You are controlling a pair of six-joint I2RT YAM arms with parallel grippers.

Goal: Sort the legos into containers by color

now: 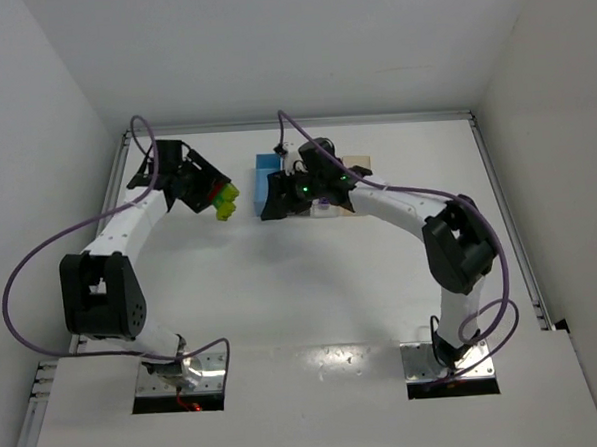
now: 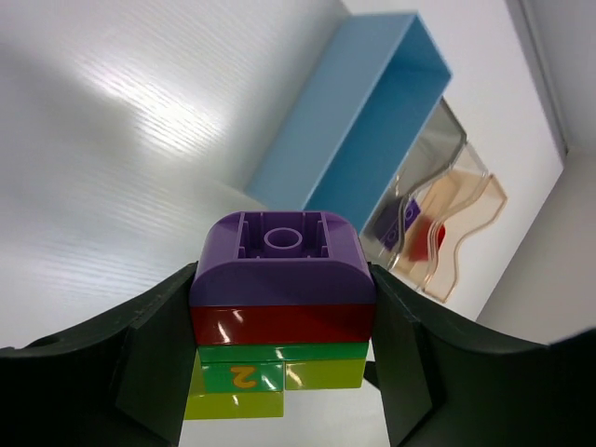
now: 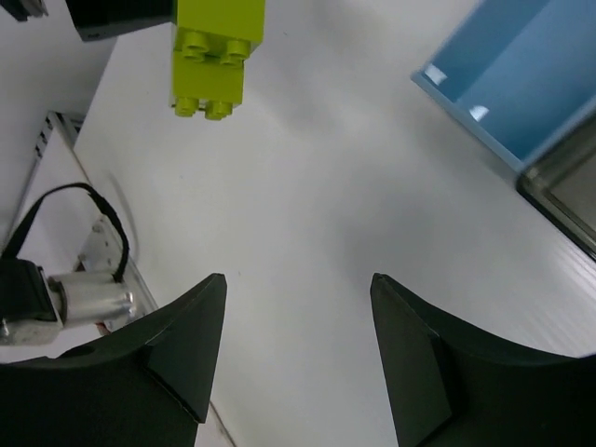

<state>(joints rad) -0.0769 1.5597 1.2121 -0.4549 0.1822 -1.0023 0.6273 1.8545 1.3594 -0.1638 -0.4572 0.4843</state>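
well, on the left the left gripper (image 2: 284, 368) is clamped on a joined stack of legos (image 2: 279, 279), purple over red, green and yellow-green, left of the blue bin (image 2: 358, 130). further right, the right gripper (image 3: 298, 317) hangs by that bin with its jaws wide, nothing between them.

Two robot arms: the left arm (image 1: 119, 233) and the right arm (image 1: 408, 210).

One stack of bricks (image 2: 279, 317) holds six pieces:
- one purple brick (image 2: 279, 256)
- one red brick (image 2: 279, 323)
- one thin dark green brick (image 2: 307, 352)
- one green brick marked "2"
- two yellow-green ones, an upper yellow-green brick (image 2: 321, 374) and a lower yellow-green brick (image 2: 233, 406)

Two more pieces show through the bin walls: a second purple brick (image 2: 402, 223) and a second red brick (image 2: 430, 233). That makes eight bricks.

Bins: one blue bin (image 2: 372, 121), one pale orange bin (image 2: 480, 209), and at least one greyish see-through bin (image 2: 433, 154). Overlapping walls hide the exact count.
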